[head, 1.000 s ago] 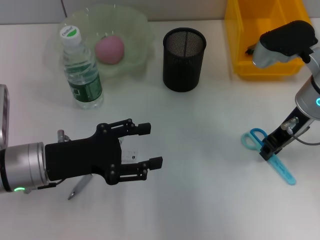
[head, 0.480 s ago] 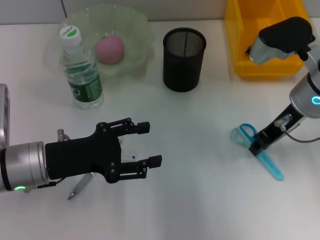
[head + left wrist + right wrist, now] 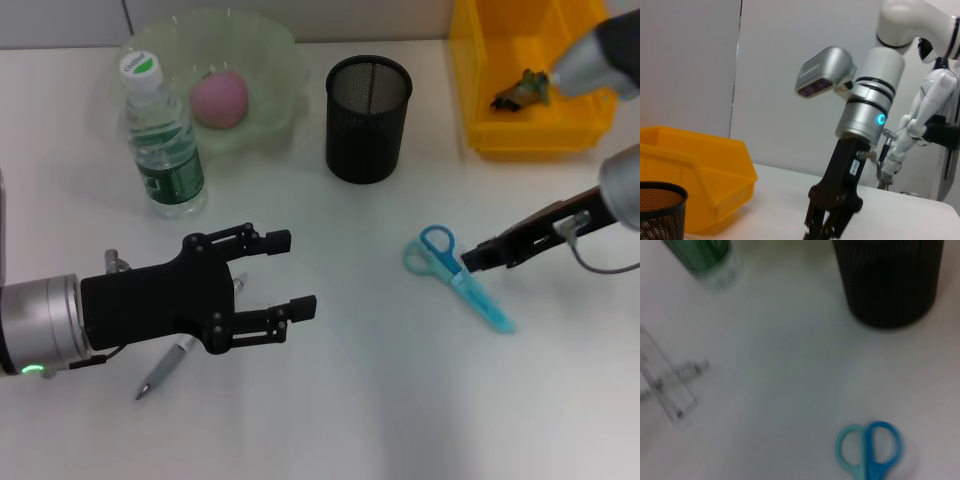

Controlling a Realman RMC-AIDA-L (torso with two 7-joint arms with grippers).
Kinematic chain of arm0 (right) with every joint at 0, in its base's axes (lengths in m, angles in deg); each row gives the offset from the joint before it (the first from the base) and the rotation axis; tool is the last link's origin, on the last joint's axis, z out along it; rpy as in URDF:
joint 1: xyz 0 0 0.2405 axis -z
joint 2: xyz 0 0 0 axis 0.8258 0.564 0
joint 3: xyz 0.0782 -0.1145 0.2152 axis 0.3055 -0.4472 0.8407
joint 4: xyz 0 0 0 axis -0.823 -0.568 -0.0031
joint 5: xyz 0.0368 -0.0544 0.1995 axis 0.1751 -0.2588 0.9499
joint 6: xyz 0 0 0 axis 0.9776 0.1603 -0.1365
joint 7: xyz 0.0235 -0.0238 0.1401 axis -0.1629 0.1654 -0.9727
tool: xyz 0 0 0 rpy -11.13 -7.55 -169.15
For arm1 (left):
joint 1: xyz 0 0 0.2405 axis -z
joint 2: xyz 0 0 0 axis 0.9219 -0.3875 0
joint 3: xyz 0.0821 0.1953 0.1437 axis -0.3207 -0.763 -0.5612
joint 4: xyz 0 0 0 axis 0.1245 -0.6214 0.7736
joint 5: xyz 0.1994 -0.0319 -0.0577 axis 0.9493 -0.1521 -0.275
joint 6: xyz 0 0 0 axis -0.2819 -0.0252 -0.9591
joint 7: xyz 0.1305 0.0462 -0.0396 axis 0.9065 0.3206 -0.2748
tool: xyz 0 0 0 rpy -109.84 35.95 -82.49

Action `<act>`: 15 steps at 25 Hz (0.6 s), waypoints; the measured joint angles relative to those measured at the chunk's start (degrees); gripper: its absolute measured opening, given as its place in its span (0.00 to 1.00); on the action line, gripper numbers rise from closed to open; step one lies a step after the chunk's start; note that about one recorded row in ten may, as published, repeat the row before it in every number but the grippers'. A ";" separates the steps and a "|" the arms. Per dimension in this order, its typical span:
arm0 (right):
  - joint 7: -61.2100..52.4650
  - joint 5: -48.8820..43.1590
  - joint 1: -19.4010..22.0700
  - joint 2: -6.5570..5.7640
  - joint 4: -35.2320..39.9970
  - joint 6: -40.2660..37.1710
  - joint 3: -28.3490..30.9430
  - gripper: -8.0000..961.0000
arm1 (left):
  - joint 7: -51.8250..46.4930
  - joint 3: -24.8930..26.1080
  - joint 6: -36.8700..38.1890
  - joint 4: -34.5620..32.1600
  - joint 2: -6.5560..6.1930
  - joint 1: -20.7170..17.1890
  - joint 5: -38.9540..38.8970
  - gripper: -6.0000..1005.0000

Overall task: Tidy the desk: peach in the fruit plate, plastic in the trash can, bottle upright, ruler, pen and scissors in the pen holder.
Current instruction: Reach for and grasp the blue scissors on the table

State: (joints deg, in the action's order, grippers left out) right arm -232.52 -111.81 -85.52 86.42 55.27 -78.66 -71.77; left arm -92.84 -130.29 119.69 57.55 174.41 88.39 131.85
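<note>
My right gripper (image 3: 478,257) is shut on the scissors (image 3: 455,275), at the joint between the light blue handles and the blade cover, right of the desk's middle. The handles also show in the right wrist view as scissors (image 3: 869,450). My left gripper (image 3: 293,272) hovers open at the front left, over the pen (image 3: 163,373). The clear ruler (image 3: 670,390) lies flat. The bottle (image 3: 162,135) stands upright beside the fruit plate (image 3: 272,45), which holds the peach (image 3: 220,97). The pen holder (image 3: 368,118) stands at the back centre. A dark crumpled scrap (image 3: 520,90) lies in the trash can (image 3: 480,110).
The left wrist view shows the right arm's gripper (image 3: 832,220) pointing down, with the trash can (image 3: 695,185) and the pen holder (image 3: 660,207) beside it. Bare white desk (image 3: 400,400) stretches between the two grippers and along the front edge.
The right gripper has carried the scissors leftward towards the desk's middle, turning them. Its upper arm swung aside and uncovered the trash can. The left gripper shifted slightly back and left.
</note>
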 joint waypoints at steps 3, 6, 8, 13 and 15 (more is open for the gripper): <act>5.20 6.56 3.04 0.01 0.50 0.11 4.61 0.26 | 0.00 0.04 0.04 0.00 0.01 0.01 -0.03 0.78; 10.92 14.15 5.31 -0.02 -1.01 0.12 8.84 0.27 | 0.00 0.04 0.08 -0.01 0.01 0.04 -0.04 0.78; 13.38 17.31 6.17 -0.07 -2.26 0.10 10.87 0.27 | 0.00 0.03 0.15 -0.03 0.01 0.18 -0.44 0.78; 14.48 17.64 5.90 -0.32 -3.72 -0.39 12.44 0.27 | 0.00 0.03 0.15 0.00 -0.01 0.24 -0.48 0.78; 14.29 17.17 5.28 -0.57 -3.36 -0.75 12.36 0.27 | 0.00 0.03 0.14 -0.01 -0.05 0.28 -0.48 0.78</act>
State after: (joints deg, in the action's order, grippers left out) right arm -218.23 -94.64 -80.24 85.84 51.91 -79.41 -59.41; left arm -92.84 -130.26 119.82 57.54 174.36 88.66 131.37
